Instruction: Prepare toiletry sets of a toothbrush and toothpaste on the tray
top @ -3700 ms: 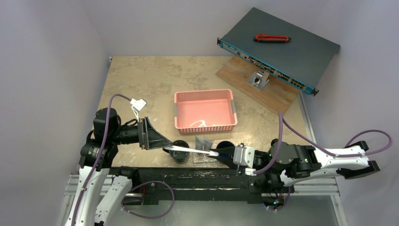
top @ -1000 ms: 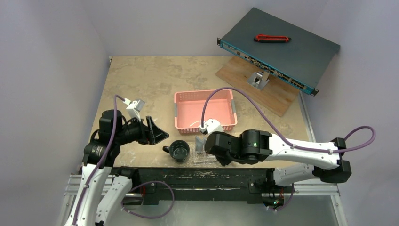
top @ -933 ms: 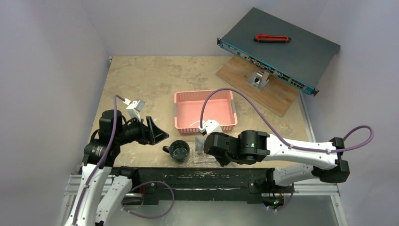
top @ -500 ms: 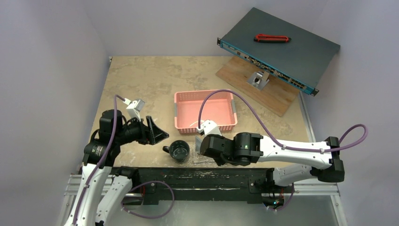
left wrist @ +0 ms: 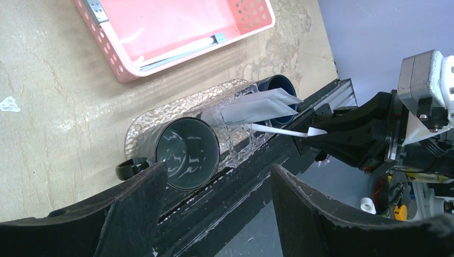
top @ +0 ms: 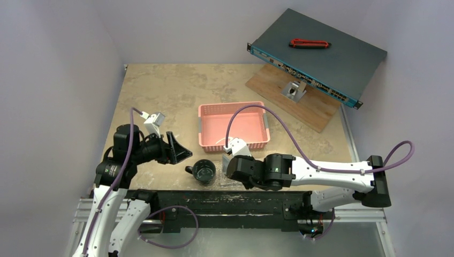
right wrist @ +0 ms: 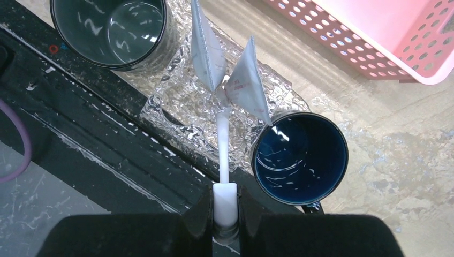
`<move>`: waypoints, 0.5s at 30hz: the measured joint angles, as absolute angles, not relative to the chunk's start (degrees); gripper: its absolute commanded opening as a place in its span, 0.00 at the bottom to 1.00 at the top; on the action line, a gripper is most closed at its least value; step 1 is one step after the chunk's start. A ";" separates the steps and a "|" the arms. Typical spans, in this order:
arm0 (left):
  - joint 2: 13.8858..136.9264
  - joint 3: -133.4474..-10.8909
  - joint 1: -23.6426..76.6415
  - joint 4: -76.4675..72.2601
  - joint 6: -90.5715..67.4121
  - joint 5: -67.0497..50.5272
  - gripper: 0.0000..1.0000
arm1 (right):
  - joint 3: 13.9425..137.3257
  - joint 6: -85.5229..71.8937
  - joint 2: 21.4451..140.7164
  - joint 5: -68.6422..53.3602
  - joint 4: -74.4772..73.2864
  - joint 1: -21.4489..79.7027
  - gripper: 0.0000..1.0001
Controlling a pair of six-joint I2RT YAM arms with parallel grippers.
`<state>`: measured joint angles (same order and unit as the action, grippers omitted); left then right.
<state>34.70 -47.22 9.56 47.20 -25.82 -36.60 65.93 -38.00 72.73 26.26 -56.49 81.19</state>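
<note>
My right gripper (right wrist: pixel 225 195) is shut on the end of a white toothbrush (right wrist: pixel 222 144), which points over the tray's near edge toward two pale toothpaste tubes (right wrist: pixel 206 51) (right wrist: pixel 247 85). The tubes stand on the clear bumpy tray (right wrist: pixel 176 104) between a dark grey mug (right wrist: pixel 110 29) and a blue mug (right wrist: pixel 300 158). In the left wrist view the toothbrush (left wrist: pixel 278 130) hangs level beside a tube (left wrist: pixel 251 110). My left gripper (left wrist: pixel 219 214) is open and empty, left of the grey mug (top: pixel 204 171). Another toothbrush (left wrist: pixel 182 50) lies in the pink basket.
The pink slotted basket (top: pixel 233 126) sits just behind the tray. At the back right a network switch (top: pixel 316 56) with a red tool (top: pixel 309 43) on it leans on a wooden board (top: pixel 300 101). A black rail (top: pixel 214 201) runs along the near table edge.
Earlier the toothbrush spanned high between both grippers. The left gripper has since pulled back left, and the right arm has swung over the tray and crept left in the last second.
</note>
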 measured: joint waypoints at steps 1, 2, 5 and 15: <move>34.72 -47.22 9.56 47.20 -25.85 -36.60 0.69 | 65.87 -38.11 72.73 26.33 -56.27 81.19 0.00; 34.76 -47.22 9.56 47.20 -25.85 -36.60 0.69 | 65.84 -38.17 72.73 26.39 -56.10 81.19 0.00; 34.83 -47.22 9.56 47.20 -25.85 -36.60 0.69 | 65.41 -38.46 72.73 26.65 -55.59 81.19 0.00; 35.05 -47.20 9.56 47.20 -25.85 -36.60 0.69 | 64.55 -39.03 72.73 27.99 -55.22 81.19 0.11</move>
